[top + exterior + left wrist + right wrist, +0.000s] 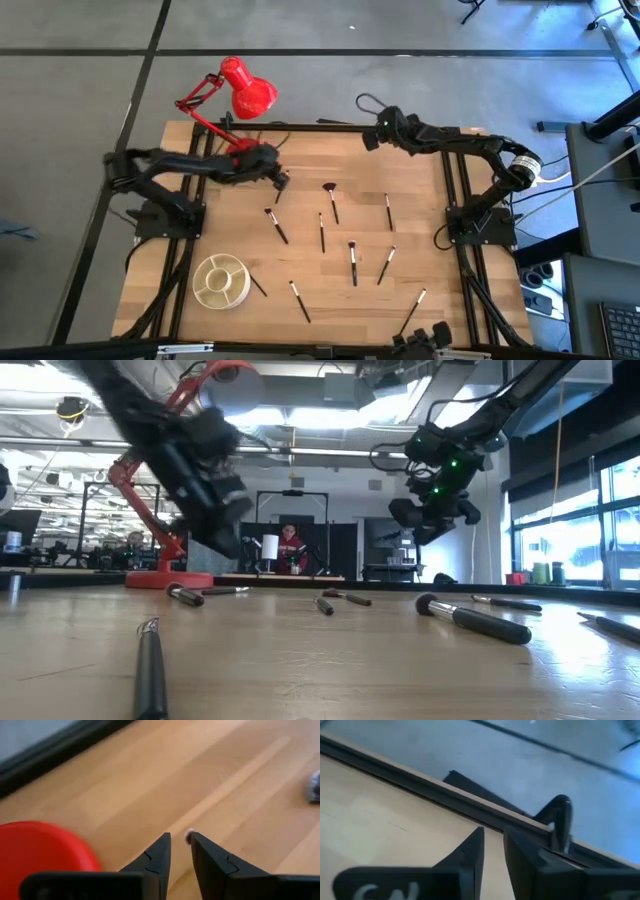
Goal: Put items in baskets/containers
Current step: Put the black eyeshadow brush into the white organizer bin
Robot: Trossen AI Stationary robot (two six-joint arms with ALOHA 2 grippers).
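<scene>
High view: the left gripper [281, 182] hangs over the table's [420, 215] far-left part, just beside the lamp [240, 92] base, with a fan brush [330, 198] near its right and another brush [276, 224] just toward the table's near edge. The dish [221, 281] sits well apart at the near-left, holding nothing I can make out. The right gripper [368, 137] is at the far edge, away from every brush.

Low view: both grippers hang clear above the wood; brushes lie scattered flat below (one thick-handled brush [472, 619] lies at the right).

Left wrist view: the fingers [210, 865] stand a narrow gap apart, empty; a small pale brush tip [189, 836] shows just beyond them on the wood.

Right wrist view: the fingers [470, 855] are narrowly parted, gripping nothing, over the table's edge rail.
</scene>
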